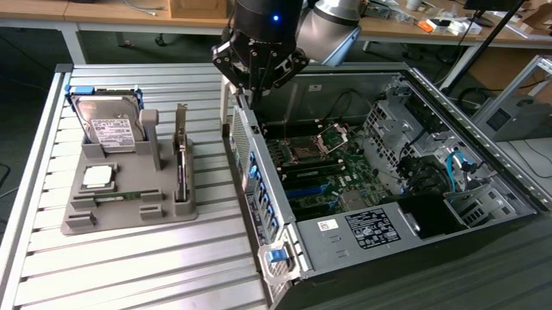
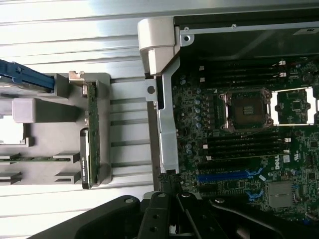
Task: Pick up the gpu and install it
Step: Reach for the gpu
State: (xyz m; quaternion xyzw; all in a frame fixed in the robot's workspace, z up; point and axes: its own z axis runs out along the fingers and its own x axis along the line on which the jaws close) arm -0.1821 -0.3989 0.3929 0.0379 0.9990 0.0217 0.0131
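The gpu [image 1: 181, 158] stands on its edge in a slot of the grey holder [image 1: 129, 218] on the slatted table, with its silver end bracket pointing up. In the wrist view the gpu [image 2: 92, 137] appears as a thin green-edged card with a dark fan side. My gripper [image 1: 245, 95] hangs high over the side wall of the open computer case [image 1: 276, 213], to the exterior view's right of the gpu and well apart from it. Its fingers [image 2: 172, 191] are shut together with nothing between them.
The holder also carries a silver hard drive [image 1: 108, 126], a square processor [image 1: 97, 175] and a narrow memory stick [image 1: 125, 196]. Inside the case lies the motherboard [image 2: 239, 149] with blue card slots [image 2: 222, 175], cables and drive cages [image 1: 405, 129].
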